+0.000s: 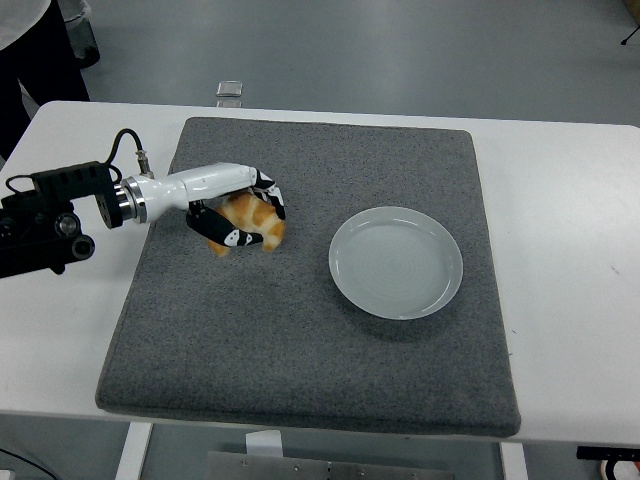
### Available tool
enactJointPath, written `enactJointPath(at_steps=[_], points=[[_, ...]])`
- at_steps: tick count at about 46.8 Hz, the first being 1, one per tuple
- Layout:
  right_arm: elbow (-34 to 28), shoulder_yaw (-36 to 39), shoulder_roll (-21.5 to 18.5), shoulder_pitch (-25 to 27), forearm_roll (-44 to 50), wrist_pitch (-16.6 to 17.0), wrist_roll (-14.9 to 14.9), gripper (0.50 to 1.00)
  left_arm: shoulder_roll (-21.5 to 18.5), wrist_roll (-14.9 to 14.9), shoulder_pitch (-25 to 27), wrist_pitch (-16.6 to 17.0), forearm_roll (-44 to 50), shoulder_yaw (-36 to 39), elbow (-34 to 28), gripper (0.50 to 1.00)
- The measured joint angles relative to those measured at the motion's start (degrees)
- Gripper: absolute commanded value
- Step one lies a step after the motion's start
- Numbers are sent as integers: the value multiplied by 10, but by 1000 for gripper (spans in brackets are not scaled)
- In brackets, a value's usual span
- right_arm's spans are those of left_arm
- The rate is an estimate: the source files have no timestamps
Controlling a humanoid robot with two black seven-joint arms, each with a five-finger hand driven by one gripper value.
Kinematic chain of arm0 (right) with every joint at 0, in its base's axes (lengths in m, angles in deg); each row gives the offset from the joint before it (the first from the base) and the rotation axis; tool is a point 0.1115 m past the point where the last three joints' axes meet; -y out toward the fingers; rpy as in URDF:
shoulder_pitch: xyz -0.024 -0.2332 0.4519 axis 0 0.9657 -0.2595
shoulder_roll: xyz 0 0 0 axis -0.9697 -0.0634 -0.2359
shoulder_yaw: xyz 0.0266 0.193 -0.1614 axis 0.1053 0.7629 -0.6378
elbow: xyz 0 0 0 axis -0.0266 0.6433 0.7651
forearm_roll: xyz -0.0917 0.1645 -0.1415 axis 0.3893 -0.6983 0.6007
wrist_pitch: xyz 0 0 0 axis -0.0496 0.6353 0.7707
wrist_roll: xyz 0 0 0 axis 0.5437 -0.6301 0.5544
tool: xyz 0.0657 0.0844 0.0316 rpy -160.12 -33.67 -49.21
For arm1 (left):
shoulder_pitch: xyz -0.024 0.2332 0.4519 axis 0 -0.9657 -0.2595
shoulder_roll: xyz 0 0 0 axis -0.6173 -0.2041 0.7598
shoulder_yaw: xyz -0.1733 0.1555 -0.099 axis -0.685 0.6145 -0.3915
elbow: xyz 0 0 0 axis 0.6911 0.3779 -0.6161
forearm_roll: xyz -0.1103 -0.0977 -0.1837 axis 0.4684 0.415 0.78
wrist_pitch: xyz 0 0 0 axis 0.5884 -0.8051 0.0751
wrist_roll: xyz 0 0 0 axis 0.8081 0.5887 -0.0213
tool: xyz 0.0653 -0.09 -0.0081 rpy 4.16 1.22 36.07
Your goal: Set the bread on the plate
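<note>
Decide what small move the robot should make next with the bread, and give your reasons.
Probably carry the bread to the right until it is over the plate. The left hand has its fingers closed around the bread above the grey mat, and the plate lies empty to its right, with nothing on the mat between them.
</note>
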Motion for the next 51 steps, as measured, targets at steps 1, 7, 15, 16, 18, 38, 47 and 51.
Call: enactJointPath(at_steps=[1, 7, 15, 16, 18, 38, 47, 51], points=[[0, 0, 0, 0, 0, 0, 0, 930, -2, 0, 8, -5, 2, -1, 2, 500], [0, 0, 0, 0, 0, 0, 0, 930, -14, -5, 57, -36, 6, -16, 17, 500], [0, 0, 0, 0, 0, 0, 0, 930, -27, -5, 103, -106, 7, -61, 42, 500], [0, 0, 0, 0, 0, 0, 0, 930, -28, -5, 109, -117, 7, -70, 47, 500], [0, 0, 0, 0, 0, 0, 0, 930, -28, -5, 116, -134, 7, -82, 55, 500], [0, 0, 0, 0, 0, 0, 0, 930, -24, -5, 183, -180, 7, -102, 72, 500], [0, 0, 0, 0, 0, 0, 0, 930, 13, -5, 200, -180, 6, -101, 70, 500], [0, 0, 0, 0, 0, 0, 0, 930, 53, -4, 199, -178, 5, -101, 74, 500]])
